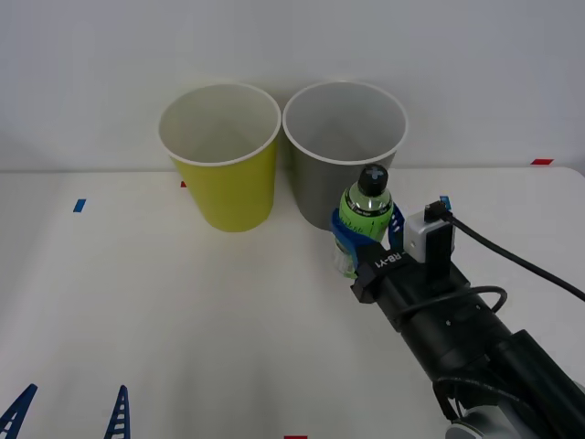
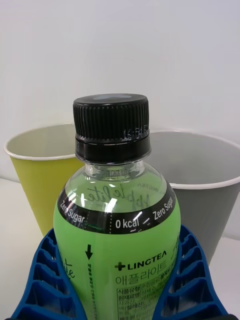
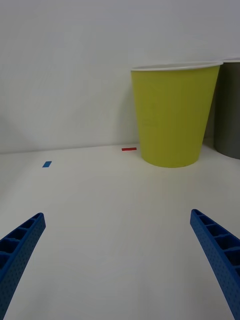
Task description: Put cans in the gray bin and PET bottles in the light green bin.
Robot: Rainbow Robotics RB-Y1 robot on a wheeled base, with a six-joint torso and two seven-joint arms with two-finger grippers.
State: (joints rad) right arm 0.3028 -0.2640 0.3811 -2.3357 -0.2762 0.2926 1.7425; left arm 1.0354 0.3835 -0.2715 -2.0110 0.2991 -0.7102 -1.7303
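A bright green PET bottle [image 1: 366, 216] with a black cap stands upright between the blue fingers of my right gripper [image 1: 358, 236], which is shut on it just in front of the gray bin [image 1: 344, 151]. In the right wrist view the PET bottle [image 2: 119, 240] is close up, with a ribbed finger [image 2: 187, 280] pressed against its label on either side. The light green bin [image 1: 222, 155] stands to the left of the gray bin, both at the table's far edge. My left gripper [image 1: 69, 416] waits open at the near left, fingers [image 3: 217, 250] wide apart over bare table.
Small blue tape [image 1: 79, 205] and red tape [image 1: 541, 162] marks lie on the white table [image 1: 183, 320]. A black cable [image 1: 512, 256] runs off the right arm. A white wall rises right behind the bins.
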